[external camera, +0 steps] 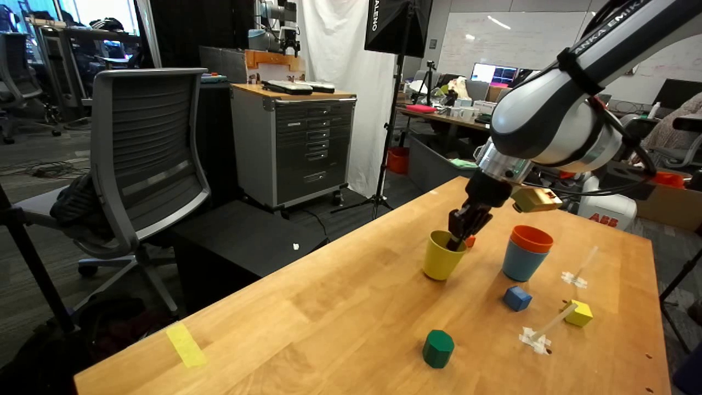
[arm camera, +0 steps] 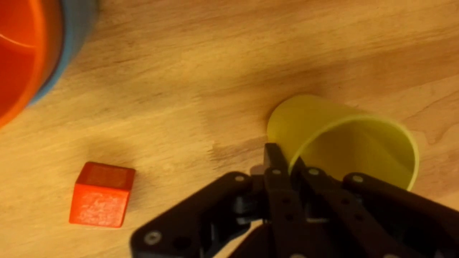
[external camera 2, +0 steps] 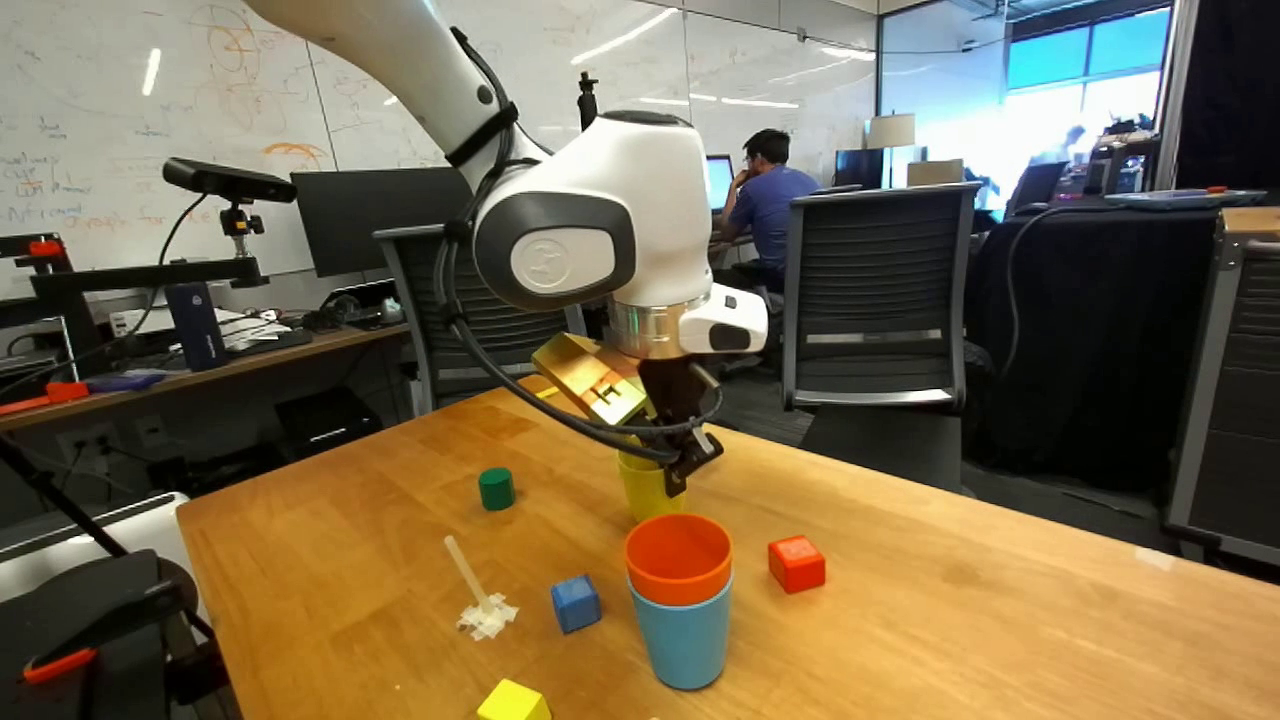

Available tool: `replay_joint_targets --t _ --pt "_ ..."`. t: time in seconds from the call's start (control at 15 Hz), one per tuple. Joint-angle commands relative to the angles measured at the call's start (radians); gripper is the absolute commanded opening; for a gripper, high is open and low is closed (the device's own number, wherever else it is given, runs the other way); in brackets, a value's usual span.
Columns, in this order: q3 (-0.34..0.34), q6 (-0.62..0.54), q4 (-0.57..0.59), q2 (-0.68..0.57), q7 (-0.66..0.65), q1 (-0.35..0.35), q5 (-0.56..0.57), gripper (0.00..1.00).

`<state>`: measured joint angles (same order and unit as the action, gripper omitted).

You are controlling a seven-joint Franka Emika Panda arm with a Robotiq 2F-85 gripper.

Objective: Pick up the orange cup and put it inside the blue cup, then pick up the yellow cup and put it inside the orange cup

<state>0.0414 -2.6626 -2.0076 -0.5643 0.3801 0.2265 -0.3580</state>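
Note:
The yellow cup [external camera: 440,266] stands about upright at the table; whether its base touches the wood I cannot tell. It also shows in an exterior view [external camera 2: 643,492], partly behind my gripper, and in the wrist view [arm camera: 304,114]. My gripper [arm camera: 289,165] is closed on its rim, one finger inside the cup and one outside, with the wall between them. The gripper tip also shows in both exterior views [external camera: 454,241] [external camera 2: 678,482]. The orange cup [external camera 2: 680,560] sits nested inside the blue cup [external camera 2: 685,635], which stands upright; both show at the wrist view's upper left.
A red block [external camera 2: 797,564] lies near the nested cups. A blue block [external camera: 517,298], a yellow block [external camera: 579,314] and a green block [external camera: 438,349] lie on the table [external camera: 307,307]. Thin sticks [external camera 2: 468,570] rise from taped spots. Yellow tape [external camera: 186,344] marks the table's edge.

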Motion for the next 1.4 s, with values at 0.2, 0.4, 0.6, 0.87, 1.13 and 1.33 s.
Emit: replay_joint_targets --t 0.2,0.4,0.6,0.87,1.13,1.33 --pt "0.022 0.046 0.016 0.009 -0.019 0.028 0.032 0.06" --pt "0.018 0.082 -0.003 0.046 -0.014 0.037 0.031 0.05" --pt "-0.01 0.105 -0.029 0.104 -0.037 0.035 0.043 0.05" --pt "-0.067 0.17 -0.055 0.209 -0.081 0.034 0.086 0.06" --pt "-0.116 0.227 -0.086 0.327 -0.077 0.047 0.091 0.05" --pt "-0.153 0.229 -0.123 0.397 -0.075 0.047 0.101 0.05"
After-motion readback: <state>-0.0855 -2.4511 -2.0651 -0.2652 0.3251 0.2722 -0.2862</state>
